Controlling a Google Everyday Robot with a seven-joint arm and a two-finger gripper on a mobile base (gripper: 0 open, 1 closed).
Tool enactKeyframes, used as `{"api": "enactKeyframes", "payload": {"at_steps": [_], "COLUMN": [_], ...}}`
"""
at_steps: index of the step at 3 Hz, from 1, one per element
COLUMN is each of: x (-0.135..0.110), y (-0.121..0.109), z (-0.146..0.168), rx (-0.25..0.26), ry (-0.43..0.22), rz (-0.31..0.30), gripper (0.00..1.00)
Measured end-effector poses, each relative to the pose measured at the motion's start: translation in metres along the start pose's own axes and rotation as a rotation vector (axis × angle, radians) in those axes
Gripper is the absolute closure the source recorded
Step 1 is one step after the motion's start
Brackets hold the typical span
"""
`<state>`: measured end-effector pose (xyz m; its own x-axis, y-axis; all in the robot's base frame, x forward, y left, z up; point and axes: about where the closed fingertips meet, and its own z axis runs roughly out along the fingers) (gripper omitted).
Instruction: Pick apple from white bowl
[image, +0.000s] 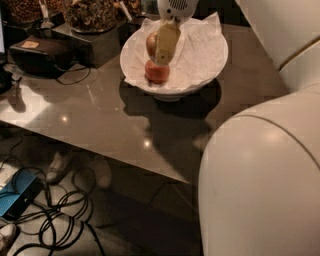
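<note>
Gripper (165, 47): raised above the white bowl (216, 59), over its left half, hanging down from the white wrist housing at the far edge of the view. Its beige end sits just right of the apple (151, 44), touching it. The gripper is clamped on the fruit.

Apple: held by the gripper, lifted off the crumpled white paper (200, 42) that lines the bowl. Its right side is hidden by the gripper.

Red apple (156, 71): in the bowl, just nearer than the first apple and directly below the gripper's tip.

Bowl: stands on the dark glossy table (100, 117), toward its far side, and casts a shadow on the near side.

Far left on the table: a black box (42, 52) with a cord, and beside it a container of brown pieces (90, 12).

Floor, near left: tangled black cables (60, 215), a blue object (17, 192), a pale shoe (57, 167).

Near right: the robot's white body (260, 185) fills the corner.
</note>
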<state>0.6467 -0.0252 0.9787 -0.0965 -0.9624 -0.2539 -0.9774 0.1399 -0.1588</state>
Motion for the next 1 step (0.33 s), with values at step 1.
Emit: {"api": "enactKeyframes", "payload": {"at_steps": [1], "x": [-0.0068], "y": [-0.0078], "z": [0.0008], "rx": [0.03], "ry": [-0.024], "rz": [-0.001], "gripper": [1.0]}}
